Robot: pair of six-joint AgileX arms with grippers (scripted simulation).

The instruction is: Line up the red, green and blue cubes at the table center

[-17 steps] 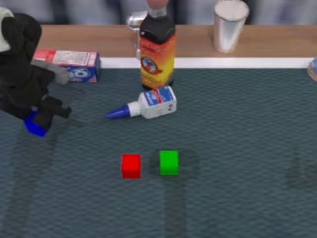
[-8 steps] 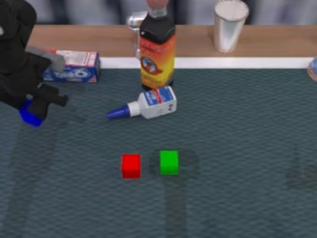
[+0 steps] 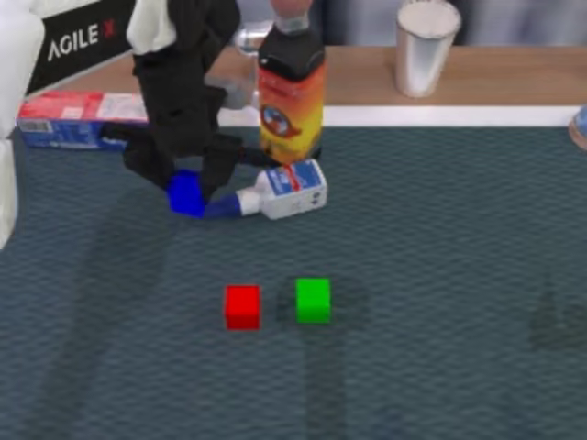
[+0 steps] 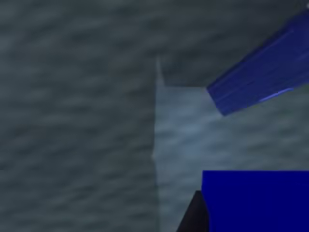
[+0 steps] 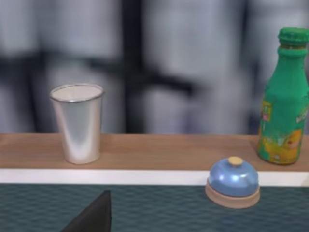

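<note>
Top view shows the left claw (image 3: 188, 188) clamped on the blue cube (image 3: 185, 194), held above the desk (image 3: 440, 238) just beside the glue bottle's (image 3: 275, 192) blue nozzle. Red cube (image 3: 242, 305) and green cube (image 3: 313, 300) sit side by side at centre. Carrying is under way; next, set blue in line with them. The right claw is out of the top view.

You see a dark teal-grey woven counter (image 3: 440, 238). On it, the red cube (image 3: 242, 306) and green cube (image 3: 313, 301) sit side by side with a small gap. Behind them lie a glue bottle (image 3: 280, 192) and a dark sauce bottle (image 3: 292, 92); a carton (image 3: 78, 119) lies far left.
</note>
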